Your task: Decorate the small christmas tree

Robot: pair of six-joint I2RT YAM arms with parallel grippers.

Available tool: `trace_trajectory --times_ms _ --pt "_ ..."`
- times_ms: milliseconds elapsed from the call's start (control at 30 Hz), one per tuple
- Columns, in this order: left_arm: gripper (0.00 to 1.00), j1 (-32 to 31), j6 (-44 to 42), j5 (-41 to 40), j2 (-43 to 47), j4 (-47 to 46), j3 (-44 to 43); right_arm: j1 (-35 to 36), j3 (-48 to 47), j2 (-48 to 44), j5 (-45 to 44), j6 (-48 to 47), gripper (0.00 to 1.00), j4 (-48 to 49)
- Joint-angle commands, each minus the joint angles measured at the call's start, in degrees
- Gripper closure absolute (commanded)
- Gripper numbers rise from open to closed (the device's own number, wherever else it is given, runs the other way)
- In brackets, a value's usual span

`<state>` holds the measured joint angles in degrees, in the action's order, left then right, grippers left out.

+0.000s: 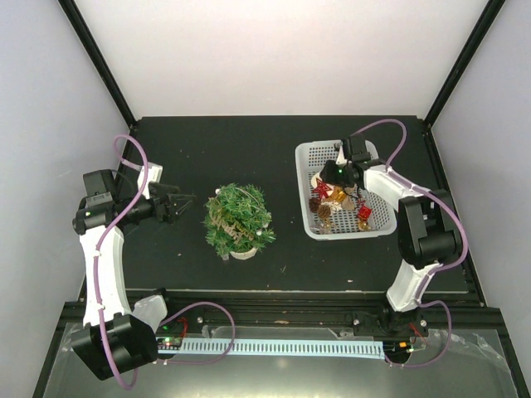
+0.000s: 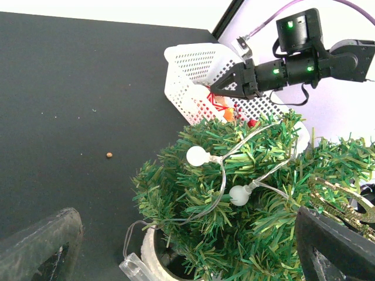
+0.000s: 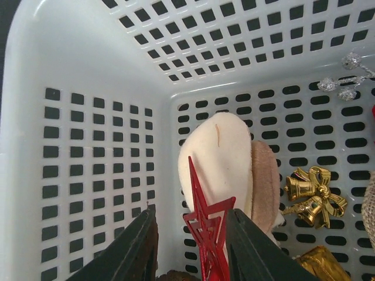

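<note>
The small green christmas tree point(image 1: 238, 217) stands on its pale round base point(image 1: 245, 252) at the table's middle. It carries a clear light string with white bulbs point(image 2: 197, 156) and a gold ornament point(image 2: 345, 205). My left gripper point(image 1: 176, 204) is open and empty just left of the tree; in the left wrist view its fingers point(image 2: 41, 240) straddle the tree point(image 2: 234, 234). My right gripper point(image 1: 329, 177) is down inside the white mesh basket point(image 1: 309, 153), open, with a red star ornament point(image 3: 211, 240) standing between its jaws, against the right finger point(image 3: 252, 246).
The basket point(image 3: 76, 88) holds a cream felt ornament point(image 3: 220, 152), gold bells point(image 3: 310, 193), silver beads point(image 3: 345, 79), pine cones point(image 1: 323, 211) and a red piece point(image 1: 364, 212). The right gripper also shows in the left wrist view point(image 2: 220, 88). Black frame posts stand at the back corners.
</note>
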<state>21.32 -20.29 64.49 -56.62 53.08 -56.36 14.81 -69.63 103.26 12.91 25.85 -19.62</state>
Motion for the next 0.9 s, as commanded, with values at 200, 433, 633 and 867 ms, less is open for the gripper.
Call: trace_trajectory --times_ms 200,433,633,867 --pt "0.01 0.39 0.39 0.9 0.19 -0.63 -0.26 0.31 3.04 -3.66 -0.87 -0.38 0.65 -1.4" --pt "0.01 0.4 0.34 0.89 0.32 -0.61 -0.27 0.48 5.55 -4.54 -0.06 -0.19 0.65 -0.78" --pt "0.01 0.39 0.39 0.82 0.52 -0.69 -0.24 0.84 6.42 -4.64 0.79 -0.22 0.65 -0.23" --pt "0.01 0.4 0.43 0.81 0.55 -0.7 -0.22 1.03 5.08 -3.51 2.12 0.01 0.65 0.89"
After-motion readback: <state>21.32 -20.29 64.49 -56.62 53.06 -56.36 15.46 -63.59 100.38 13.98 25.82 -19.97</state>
